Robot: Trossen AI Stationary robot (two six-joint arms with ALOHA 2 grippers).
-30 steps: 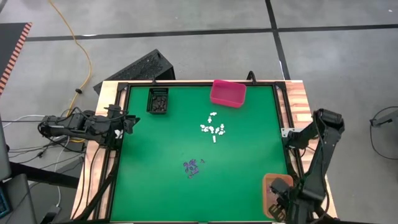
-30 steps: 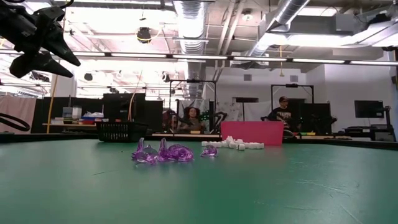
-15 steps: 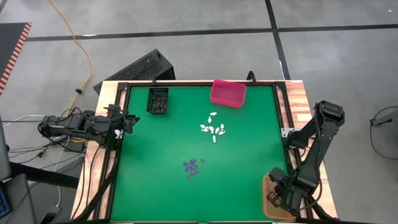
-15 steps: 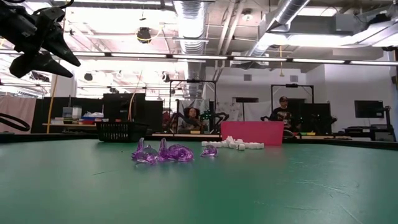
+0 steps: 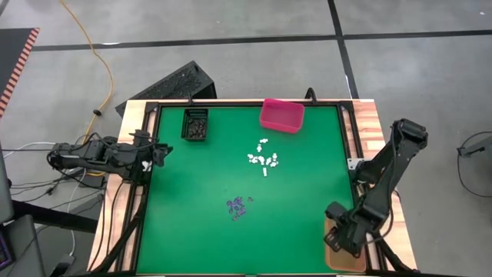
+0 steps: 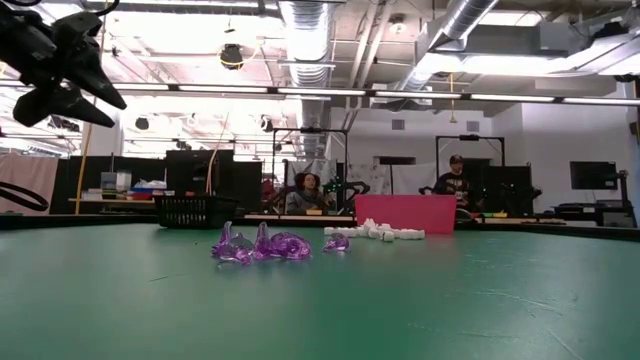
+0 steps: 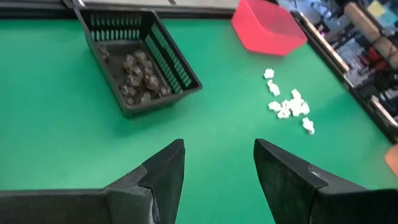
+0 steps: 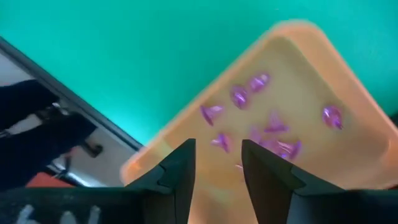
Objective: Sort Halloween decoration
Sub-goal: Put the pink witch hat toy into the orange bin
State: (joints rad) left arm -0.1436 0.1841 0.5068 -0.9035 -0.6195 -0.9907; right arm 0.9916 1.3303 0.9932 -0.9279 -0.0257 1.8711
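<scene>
The Halloween decoration consists of tiny translucent purple plastic trinkets clustered mid-surface, small white trinkets grouped nearer the pink rectangular bin, and dark trinkets inside the black slotted basket. More purple pieces, apparently cone-shaped, lie in the orange tray. The right gripper hovers over that tray, fingers parted and empty; a second ago it was clenched. The left gripper waits at the green surface edge, fingers spread, unmoved.

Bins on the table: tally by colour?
Pink bin: 1
Black bin: 1
Orange bin: 1
Total: 3
</scene>
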